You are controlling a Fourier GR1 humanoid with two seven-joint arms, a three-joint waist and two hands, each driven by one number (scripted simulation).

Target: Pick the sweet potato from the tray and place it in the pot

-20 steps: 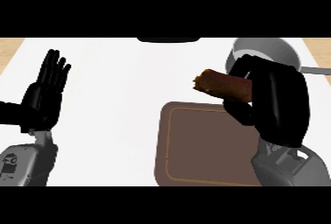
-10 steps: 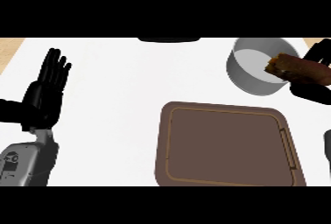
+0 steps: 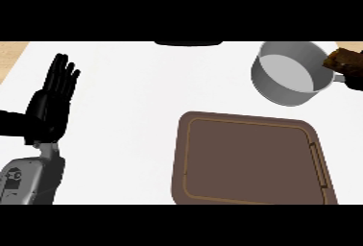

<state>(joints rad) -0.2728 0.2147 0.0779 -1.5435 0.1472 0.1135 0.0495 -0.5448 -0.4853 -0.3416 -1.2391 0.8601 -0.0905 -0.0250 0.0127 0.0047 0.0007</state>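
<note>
The brown sweet potato shows at the far right edge, just beyond the right rim of the grey pot and outside it. My right hand is mostly cut off by the edge; its dark fingers curl under the sweet potato. Nothing shows inside the pot. The brown tray lies below the pot with nothing on it. At the left, my left hand rests open, fingers pointing up, far from both.
A dark object sits at the counter's far edge, top centre. White counter spreads between the left hand and the tray. A strip of wooden floor shows at the upper left corner.
My right hand has carried the sweet potato from above the tray's upper edge rightward, across the pot, to the view's right edge. The left hand has not moved.
</note>
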